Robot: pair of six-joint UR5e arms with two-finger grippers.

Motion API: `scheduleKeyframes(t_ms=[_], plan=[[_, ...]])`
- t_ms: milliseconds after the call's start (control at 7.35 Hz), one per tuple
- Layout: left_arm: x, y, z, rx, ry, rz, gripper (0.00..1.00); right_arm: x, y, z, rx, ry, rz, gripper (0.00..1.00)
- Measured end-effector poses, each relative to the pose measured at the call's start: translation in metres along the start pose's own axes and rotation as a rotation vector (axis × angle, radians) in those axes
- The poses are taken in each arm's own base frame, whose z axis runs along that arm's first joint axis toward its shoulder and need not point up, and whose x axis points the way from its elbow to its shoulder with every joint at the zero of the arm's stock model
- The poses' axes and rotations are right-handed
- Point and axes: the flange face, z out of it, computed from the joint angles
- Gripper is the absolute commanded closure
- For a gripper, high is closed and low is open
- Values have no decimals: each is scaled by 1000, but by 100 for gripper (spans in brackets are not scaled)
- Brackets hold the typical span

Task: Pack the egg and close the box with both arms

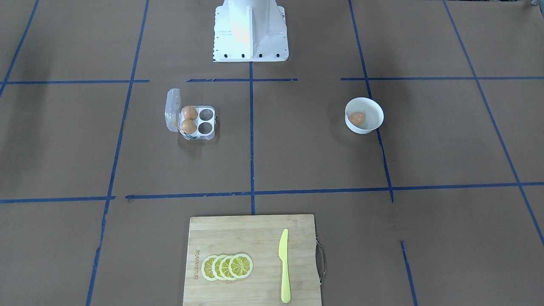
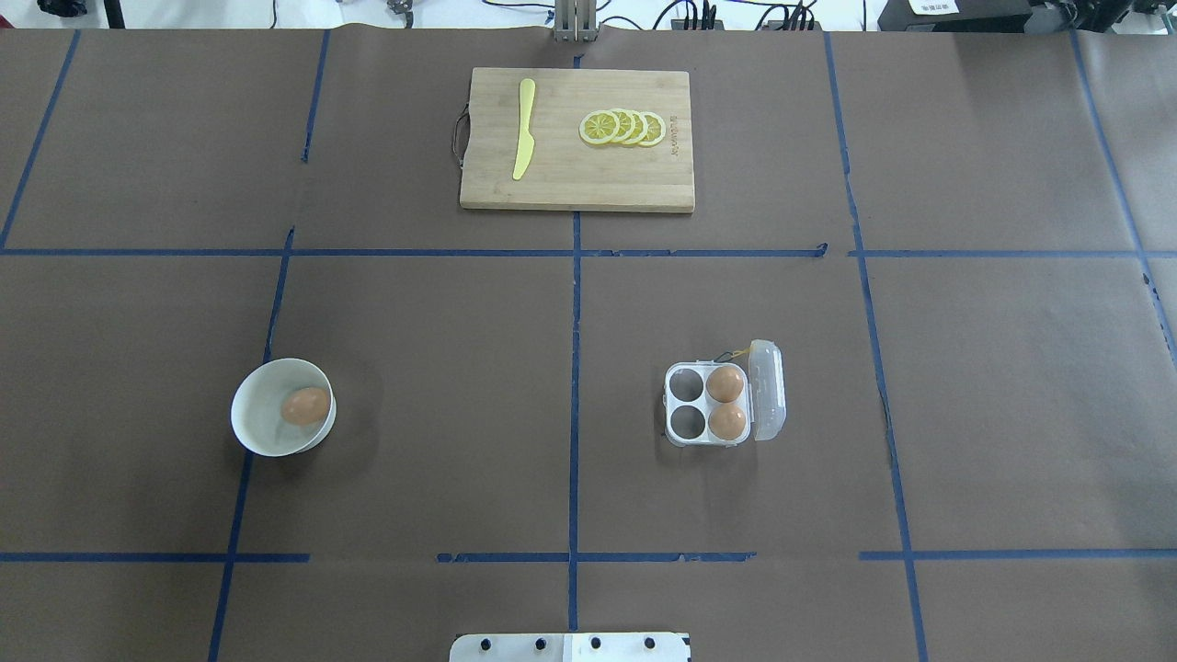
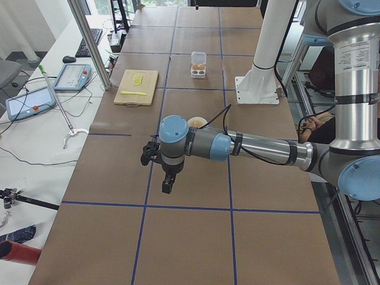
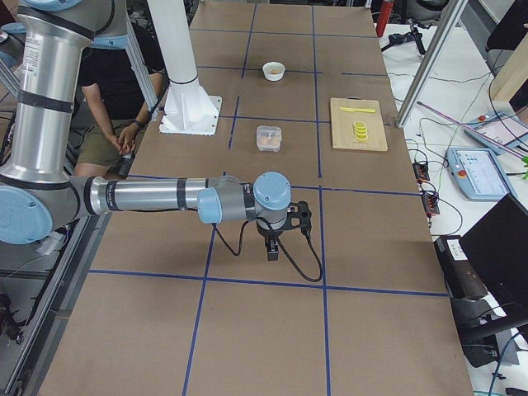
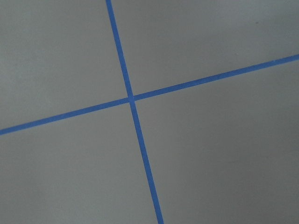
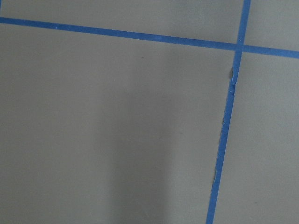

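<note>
All to do here: the egg [image 2: 305, 405] sits in the white bowl [image 2: 262, 428], the box [image 2: 706, 403] lies open with two cells free, left claw [image 3: 168, 186] and right claw [image 4: 271, 252] hang far off, can't tell how open

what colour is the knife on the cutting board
Light yellow. The knife lies on the wooden cutting board, seen best in the exterior front-facing view.

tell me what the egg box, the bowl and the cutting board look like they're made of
box: thin clear plastic, slightly glossy; the brown table shows through its open lid.
bowl: plain white and smooth, ceramic or hard plastic; the look leaves it open.
cutting board: pale tan wood, perhaps bamboo, matte, with faint lengthwise streaks.
</note>
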Motion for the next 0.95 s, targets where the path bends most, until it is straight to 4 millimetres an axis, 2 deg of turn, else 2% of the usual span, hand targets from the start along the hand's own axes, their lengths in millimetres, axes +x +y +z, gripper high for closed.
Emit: scheduleKeyframes(t_ms=[272, 680, 952], plan=[[3, 10, 1, 37, 28, 32, 0, 2, 1, 2, -5, -1, 10, 0], [9, 11, 6, 38, 63, 49, 0, 0, 0, 1, -2, -5, 10, 0], [40, 4, 21, 25, 150, 107, 0, -3, -1, 0, 0, -10, 5, 0]])
